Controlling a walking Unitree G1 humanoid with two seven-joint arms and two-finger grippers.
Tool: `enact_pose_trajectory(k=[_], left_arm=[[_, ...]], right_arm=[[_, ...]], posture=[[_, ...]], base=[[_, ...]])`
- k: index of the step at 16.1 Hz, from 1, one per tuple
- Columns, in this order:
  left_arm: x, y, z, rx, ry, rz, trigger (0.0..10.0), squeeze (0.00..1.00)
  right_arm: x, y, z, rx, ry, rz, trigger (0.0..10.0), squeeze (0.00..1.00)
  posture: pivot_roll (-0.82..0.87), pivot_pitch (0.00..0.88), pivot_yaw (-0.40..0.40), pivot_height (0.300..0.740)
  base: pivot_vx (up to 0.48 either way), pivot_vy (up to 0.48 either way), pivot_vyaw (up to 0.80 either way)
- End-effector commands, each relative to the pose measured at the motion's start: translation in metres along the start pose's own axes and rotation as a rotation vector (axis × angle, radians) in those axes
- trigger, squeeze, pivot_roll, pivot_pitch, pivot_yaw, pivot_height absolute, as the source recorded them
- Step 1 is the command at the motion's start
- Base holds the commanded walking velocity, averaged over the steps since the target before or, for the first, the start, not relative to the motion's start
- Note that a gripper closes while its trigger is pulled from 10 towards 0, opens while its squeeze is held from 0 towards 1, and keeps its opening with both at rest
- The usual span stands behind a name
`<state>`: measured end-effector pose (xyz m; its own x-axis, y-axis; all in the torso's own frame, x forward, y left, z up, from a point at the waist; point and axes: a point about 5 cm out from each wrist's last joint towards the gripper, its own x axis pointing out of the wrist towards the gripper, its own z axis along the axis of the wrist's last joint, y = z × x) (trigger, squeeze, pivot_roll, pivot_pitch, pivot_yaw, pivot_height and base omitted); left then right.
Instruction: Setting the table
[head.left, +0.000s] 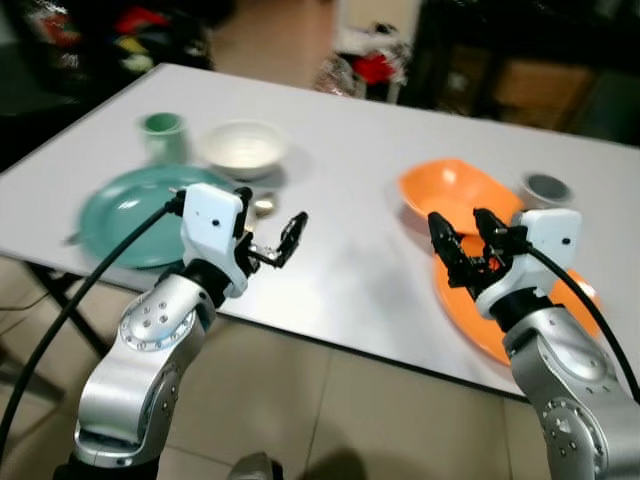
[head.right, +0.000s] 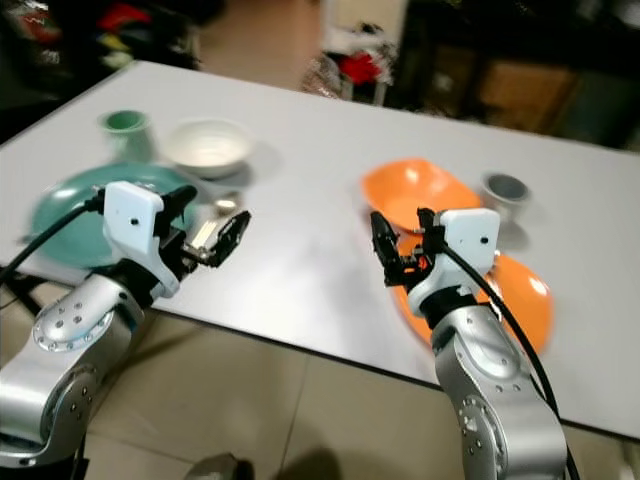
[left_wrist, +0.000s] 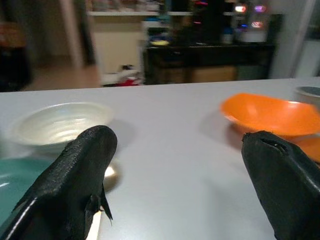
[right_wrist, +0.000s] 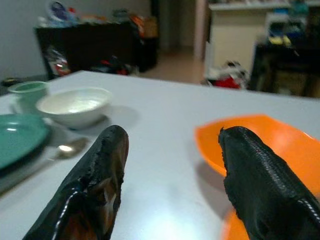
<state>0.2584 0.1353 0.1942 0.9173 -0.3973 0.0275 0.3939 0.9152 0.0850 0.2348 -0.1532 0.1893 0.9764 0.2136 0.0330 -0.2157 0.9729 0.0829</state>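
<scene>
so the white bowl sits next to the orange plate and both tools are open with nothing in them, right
One thing is wrong: the white bowl sits next to the teal plate, not the orange plate; the left eye view shows this. The orange plate lies across the table with the orange bowl. The rest holds: the left tool and right tool are open, nothing in them.

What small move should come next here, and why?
Probably turn left, away from the orange bowl. Both pincers hover open and empty; the right is just in front of the bowl, while the left pincer sits beside the green plate.
</scene>
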Motion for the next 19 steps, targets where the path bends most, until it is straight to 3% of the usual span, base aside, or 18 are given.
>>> enact_pose_trajectory(k=[1, 6, 8, 11, 13, 15, 17, 19], left_arm=[[-0.001, 0.001, -0.002, 0.002, 0.015, 0.019, 10.0, 0.00], [0.000, -0.001, -0.005, -0.012, 0.018, 0.044, 10.0, 0.00], [0.002, -0.006, -0.010, 0.006, 0.083, 0.010, 10.0, 0.00], [0.001, 0.002, -0.011, 0.015, 0.090, 0.054, 10.0, 0.00], [0.005, 0.015, -0.004, 0.096, 0.081, 0.173, 10.0, 0.00], [0.004, 0.015, -0.004, 0.105, 0.080, 0.162, 10.0, 0.00], [-0.004, 0.016, -0.005, 0.054, 0.054, 0.165, 10.0, 0.00], [-0.005, 0.013, -0.006, 0.094, 0.063, 0.121, 10.0, 0.00]], right_arm=[[-0.001, 0.001, 0.005, -0.023, -0.025, 0.010, 10.0, 1.00], [0.001, 0.005, 0.000, -0.026, -0.014, 0.031, 10.0, 1.00], [0.002, 0.005, -0.002, -0.012, -0.010, 0.031, 10.0, 1.00], [0.003, 0.011, -0.005, 0.000, -0.007, 0.035, 10.0, 1.00], [0.000, 0.006, -0.012, 0.017, 0.024, 0.010, 10.0, 1.00], [-0.002, 0.005, -0.018, 0.023, 0.046, 0.002, 10.0, 1.00], [-0.005, 0.004, -0.029, 0.034, 0.082, -0.013, 10.0, 1.00], [-0.005, 0.004, -0.030, 0.040, 0.083, -0.025, 10.0, 1.00]], posture=[[-0.03, 0.000, -0.036, 0.740], [-0.03, 0.000, -0.051, 0.740], [-0.02, 0.000, -0.049, 0.740], [0.00, 0.000, -0.046, 0.740], [0.03, 0.011, -0.051, 0.740], [0.03, 0.010, -0.051, 0.740], [0.03, 0.007, -0.038, 0.740], [0.02, 0.000, -0.034, 0.740]], base=[[0.000, 0.000, 0.80], [0.000, 0.000, 0.80], [0.000, 0.000, 0.80], [0.000, 0.000, 0.80], [0.000, 0.000, 0.80], [0.000, 0.000, 0.80], [0.000, 0.000, 0.80], [0.000, 0.000, 0.80]])
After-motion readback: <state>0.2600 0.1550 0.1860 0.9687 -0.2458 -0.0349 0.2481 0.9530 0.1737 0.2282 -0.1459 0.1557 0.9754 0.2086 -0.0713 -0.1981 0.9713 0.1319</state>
